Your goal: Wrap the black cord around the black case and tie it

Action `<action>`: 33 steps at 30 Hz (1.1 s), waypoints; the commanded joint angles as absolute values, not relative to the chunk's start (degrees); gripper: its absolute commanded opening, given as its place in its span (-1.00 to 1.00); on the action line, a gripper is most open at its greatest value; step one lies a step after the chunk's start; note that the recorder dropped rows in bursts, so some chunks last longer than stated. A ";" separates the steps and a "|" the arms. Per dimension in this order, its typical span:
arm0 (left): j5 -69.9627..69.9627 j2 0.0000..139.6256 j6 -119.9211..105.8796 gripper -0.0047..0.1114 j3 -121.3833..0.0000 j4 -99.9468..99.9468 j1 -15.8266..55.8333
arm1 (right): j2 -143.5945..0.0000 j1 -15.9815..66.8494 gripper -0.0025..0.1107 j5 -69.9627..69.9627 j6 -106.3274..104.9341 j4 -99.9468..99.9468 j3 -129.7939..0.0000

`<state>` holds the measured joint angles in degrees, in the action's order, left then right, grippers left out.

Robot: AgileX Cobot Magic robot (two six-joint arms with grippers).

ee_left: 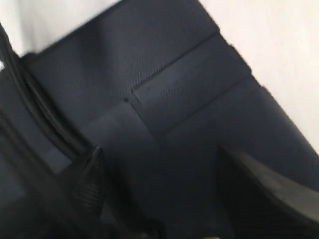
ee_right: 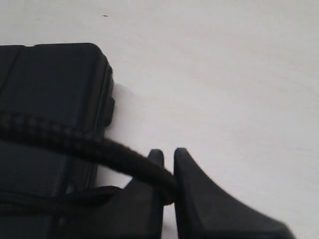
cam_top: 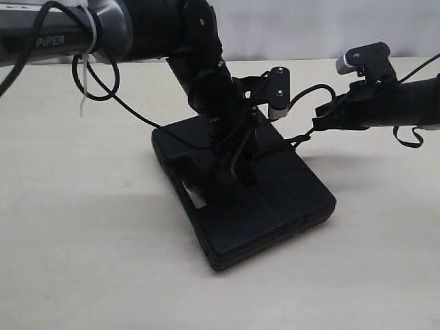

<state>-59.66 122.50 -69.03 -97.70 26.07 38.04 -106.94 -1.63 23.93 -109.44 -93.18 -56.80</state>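
worktop point(cam_top: 82, 261) | case point(cam_top: 261, 206) lies flat mid-worktop, cord point(cam_top: 297, 141) across its top | right end effector point(ee_right: 168, 159) pinching cord just off case edge, strand taut | left end effector point(ee_left: 164, 169) spread over case, empty | step: likely tightening wrap | next: left grabs strand, right holds tension

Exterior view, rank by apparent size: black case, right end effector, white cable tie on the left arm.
1. black case.
2. right end effector.
3. white cable tie.
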 commanded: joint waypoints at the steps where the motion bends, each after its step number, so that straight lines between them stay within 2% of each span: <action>1: -56.41 122.43 -68.15 0.10 -97.65 25.95 38.06 | -106.50 -1.97 -0.88 17.36 -107.06 -93.99 -56.94; 8: -45.02 123.31 -56.05 0.10 -97.29 17.74 38.06 | -106.50 -1.97 -0.88 19.46 -105.69 -93.99 -56.94; 17: -51.91 125.26 -38.49 0.10 -97.29 -4.39 38.03 | -106.50 -1.97 -0.88 17.10 -105.28 -93.99 -56.94; 21: -51.92 125.26 -37.64 0.09 -97.29 0.00 38.03 | -106.50 -1.97 -0.88 17.12 -105.04 -93.99 -56.82; 24: -58.05 125.26 -38.60 -0.75 -97.29 -0.74 38.03 | -106.50 -2.22 -0.88 9.22 -102.54 -93.99 -56.61; 25: -59.66 125.26 -39.64 -0.89 -97.29 -0.75 38.03 | -106.50 -2.67 -0.88 9.88 -102.35 -94.23 -56.61; 27: -63.36 125.26 -42.09 -0.92 -97.29 -0.62 38.03 | -106.50 -4.55 -0.88 14.26 -101.07 -94.62 -56.61; 33: -65.74 125.26 -42.41 -0.92 -97.29 -3.48 37.92 | -106.58 -18.11 -0.88 30.58 -97.67 -96.15 -54.76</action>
<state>-57.50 124.88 -42.23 -98.12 1.77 38.64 -107.06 -14.80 34.95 -97.50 -93.26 -54.37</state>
